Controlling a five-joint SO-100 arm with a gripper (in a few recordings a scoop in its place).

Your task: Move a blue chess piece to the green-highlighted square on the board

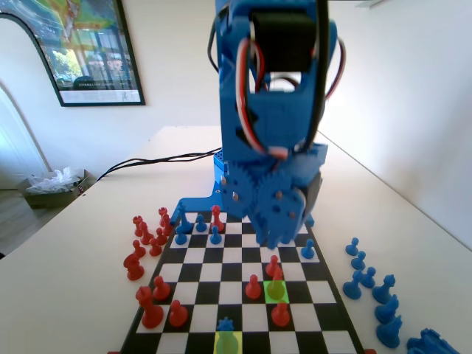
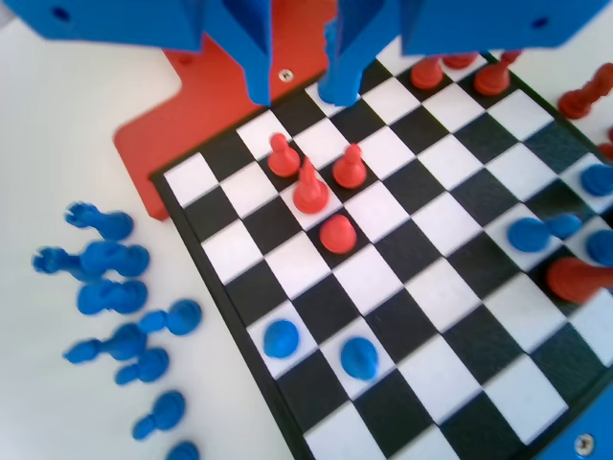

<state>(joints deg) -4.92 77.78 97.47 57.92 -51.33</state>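
Blue chess piece (image 1: 226, 324) upright, crown up

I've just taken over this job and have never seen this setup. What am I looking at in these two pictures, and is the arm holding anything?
The blue machine is a small robot arm with a two-finger gripper. The fixed view looks along the board toward the arm; the wrist view rides on the arm and looks down past its two jaws, which hang from the top edge.

On the checkered board stand red and blue chess pieces, and more blue ones sit off the board on the table.

The blue chess piece with the spiky top stands at the near edge, on the yellow square. The green-highlighted square has a red piece at it.

The jaws are apart with nothing between them.
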